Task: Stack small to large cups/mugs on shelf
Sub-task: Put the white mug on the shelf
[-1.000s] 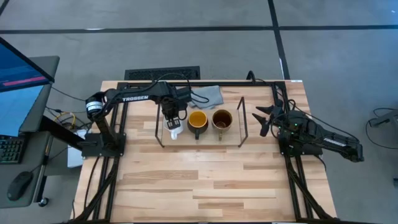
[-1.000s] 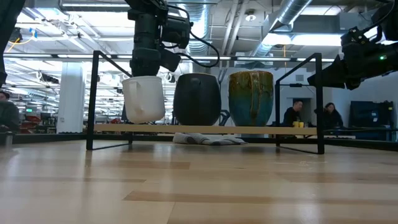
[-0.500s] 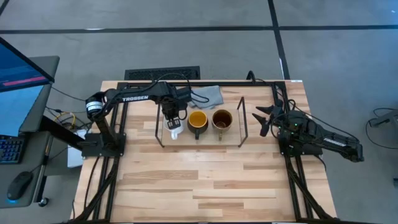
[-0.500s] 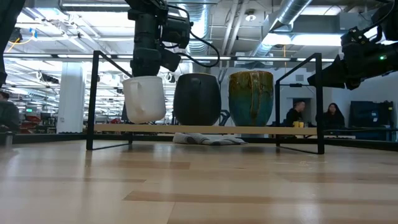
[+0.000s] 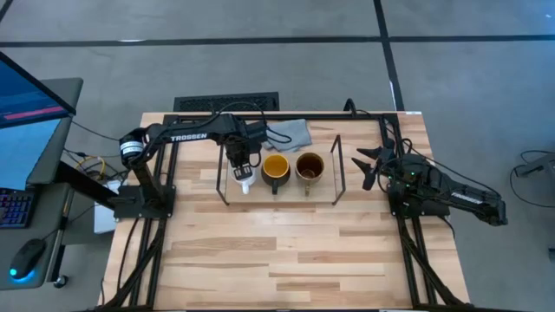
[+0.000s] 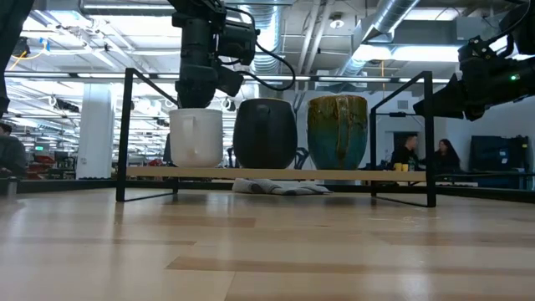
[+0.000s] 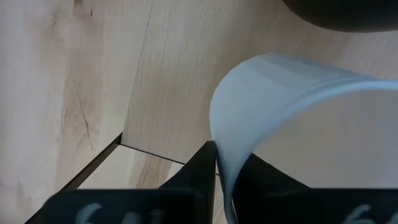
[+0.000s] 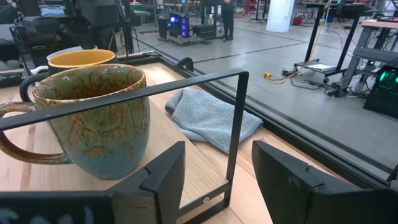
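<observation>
From above, the left gripper (image 5: 242, 167) sits over the small white handled mug (image 5: 244, 184) at the left end of the low wire-and-wood shelf (image 5: 336, 170). Beside it stand the dark mug with yellow-orange inside (image 5: 275, 168) and the brown mug (image 5: 310, 167).

At table level, all three mugs stand upright on the shelf.

The left wrist view shows a dark finger (image 7: 199, 174) against the white rim; the grip is closed on the mug's wall.

The right gripper (image 5: 371, 165) waits beside the shelf, fingers (image 8: 163, 177) spread.
</observation>
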